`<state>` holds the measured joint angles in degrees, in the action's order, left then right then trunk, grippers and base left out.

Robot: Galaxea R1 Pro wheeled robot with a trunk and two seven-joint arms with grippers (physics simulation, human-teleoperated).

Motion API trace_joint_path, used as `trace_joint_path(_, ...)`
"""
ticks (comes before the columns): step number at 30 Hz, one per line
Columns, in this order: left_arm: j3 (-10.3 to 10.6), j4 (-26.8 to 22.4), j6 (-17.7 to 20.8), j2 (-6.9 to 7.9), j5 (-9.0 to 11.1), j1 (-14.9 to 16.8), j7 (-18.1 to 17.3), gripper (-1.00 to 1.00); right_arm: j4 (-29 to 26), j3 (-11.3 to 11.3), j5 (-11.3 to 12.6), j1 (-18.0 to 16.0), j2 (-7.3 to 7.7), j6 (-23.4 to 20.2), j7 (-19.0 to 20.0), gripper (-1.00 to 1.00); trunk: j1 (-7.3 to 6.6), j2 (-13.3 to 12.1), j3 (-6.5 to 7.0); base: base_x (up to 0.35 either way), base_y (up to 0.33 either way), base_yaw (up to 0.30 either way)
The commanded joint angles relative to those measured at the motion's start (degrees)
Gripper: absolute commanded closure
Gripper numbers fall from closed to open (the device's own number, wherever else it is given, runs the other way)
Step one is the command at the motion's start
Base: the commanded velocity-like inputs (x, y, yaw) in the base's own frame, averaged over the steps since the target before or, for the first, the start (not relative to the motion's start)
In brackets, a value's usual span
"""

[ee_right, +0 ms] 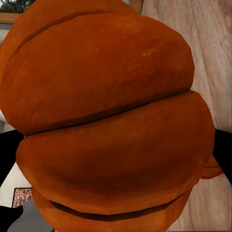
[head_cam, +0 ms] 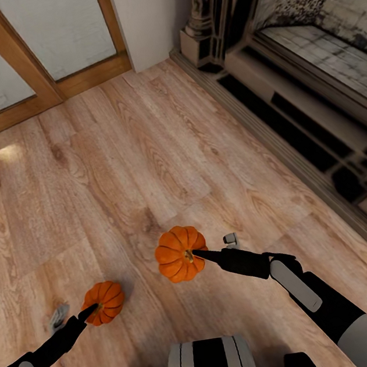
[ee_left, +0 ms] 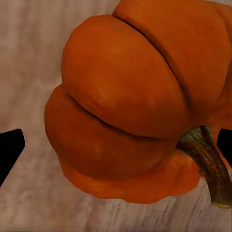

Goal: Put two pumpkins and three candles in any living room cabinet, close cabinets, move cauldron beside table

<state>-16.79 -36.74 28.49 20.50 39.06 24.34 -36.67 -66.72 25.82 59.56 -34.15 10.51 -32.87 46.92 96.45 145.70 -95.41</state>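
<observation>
Orange pumpkins sit in both your grippers above the wood floor (head_cam: 117, 175): your left gripper (head_cam: 92, 309) is clamped on the smaller-looking pumpkin (head_cam: 105, 301), low at the left, and your right gripper (head_cam: 199, 254) grips the other pumpkin (head_cam: 180, 253), near the middle, beside a fireplace surround (head_cam: 292, 126).

Wood plank floor (head_cam: 117, 175), wood-framed glass door (head_cam: 29, 53), fireplace (head_cam: 313, 105)
</observation>
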Motion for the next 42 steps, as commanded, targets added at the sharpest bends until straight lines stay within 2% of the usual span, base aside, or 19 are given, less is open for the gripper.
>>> trace_joint_path(1, -0.1, 0.0, 0.4, 0.00, 0.2, 0.0, -0.1, -1.00, 0.0, 0.1, 0.6, 0.0, 0.04, -0.4, -0.1, 1.00, -0.01, 0.0, -0.03, 0.000, -0.176, 0.000)
trace_joint_path(16, -0.2, -0.1, 0.4, 0.06, 0.2, 0.0, -0.1, -1.00, 0.0, 0.1, 0.6, 0.0, 0.04, -0.4, -0.1, 1.00, -0.01, 0.0, -0.03, 0.001, -0.024, 0.000)
trace_joint_path(29, -0.2, -0.1, 0.4, 0.06, 0.2, 0.0, -0.1, -1.00, 0.0, 0.1, 0.6, 0.0, 0.04, -0.4, -0.1, 1.00, -0.01, 0.0, -0.03, 0.128, 0.000, 0.000)
trace_joint_path(42, -0.2, -0.1, 0.4, 0.06, 0.2, 0.0, -0.1, -1.00, 0.0, 0.1, 0.6, 0.0, 0.04, -0.4, -0.1, 1.00, -0.01, 0.0, -0.03, 0.010, 0.000, 0.000)
